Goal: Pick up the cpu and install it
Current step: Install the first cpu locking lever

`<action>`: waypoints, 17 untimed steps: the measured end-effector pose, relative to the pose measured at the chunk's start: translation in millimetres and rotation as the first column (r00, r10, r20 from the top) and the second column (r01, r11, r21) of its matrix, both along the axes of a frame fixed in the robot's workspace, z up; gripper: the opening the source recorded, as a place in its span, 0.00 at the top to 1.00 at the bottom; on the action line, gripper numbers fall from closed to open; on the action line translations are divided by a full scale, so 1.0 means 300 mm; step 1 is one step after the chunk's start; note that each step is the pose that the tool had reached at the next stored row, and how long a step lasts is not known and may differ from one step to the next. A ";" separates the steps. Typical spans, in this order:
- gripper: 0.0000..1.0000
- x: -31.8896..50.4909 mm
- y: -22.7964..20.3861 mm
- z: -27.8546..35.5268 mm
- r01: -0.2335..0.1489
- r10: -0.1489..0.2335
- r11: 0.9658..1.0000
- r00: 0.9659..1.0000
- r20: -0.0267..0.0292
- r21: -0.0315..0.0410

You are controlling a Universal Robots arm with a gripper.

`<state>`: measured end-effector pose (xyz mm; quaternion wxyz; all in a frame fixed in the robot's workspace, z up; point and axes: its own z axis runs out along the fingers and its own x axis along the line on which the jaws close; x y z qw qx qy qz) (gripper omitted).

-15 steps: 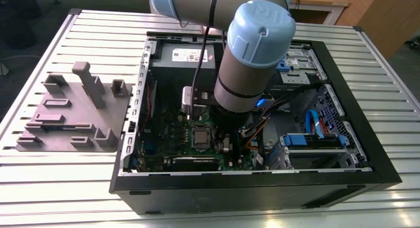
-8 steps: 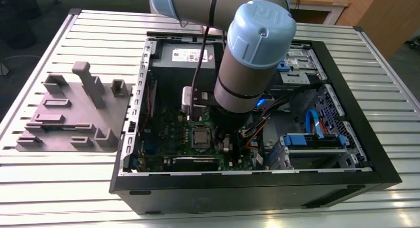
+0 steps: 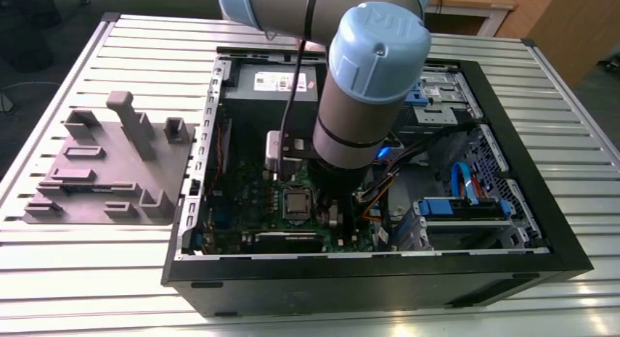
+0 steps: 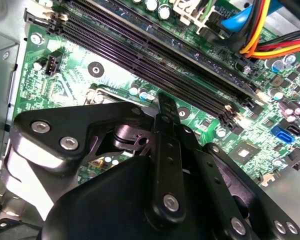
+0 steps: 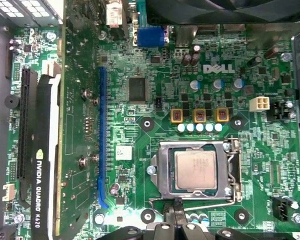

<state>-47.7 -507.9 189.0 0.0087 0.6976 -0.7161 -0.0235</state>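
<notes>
Gripper (image 5: 176,207) of mine, black and jointed, hovers just beside the socket at the lower centre of the first wrist view; my fingers are shut and hold nothing. The small flat square silvery-grey cpu (image 5: 194,170) lies inside the silvery rectangular metal socket frame (image 5: 162,172) on the green motherboard (image 5: 140,145).

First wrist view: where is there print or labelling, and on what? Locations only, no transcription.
Large white lettering: printed on the green board, legible.
White lettering along the expansion card edge: legible.
Small white sticker on the board: not legible.
cpu top, seated in its socket: faint marks, not legible.
</notes>
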 end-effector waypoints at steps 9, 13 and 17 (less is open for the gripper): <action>0.90 -0.008 -0.006 0.000 -0.005 0.005 1.000 1.000 0.011 0.001; 0.90 -0.008 -0.006 0.021 -0.005 0.005 1.000 1.000 0.011 0.003; 0.90 -0.008 -0.006 0.053 -0.005 0.005 1.000 1.000 0.011 0.006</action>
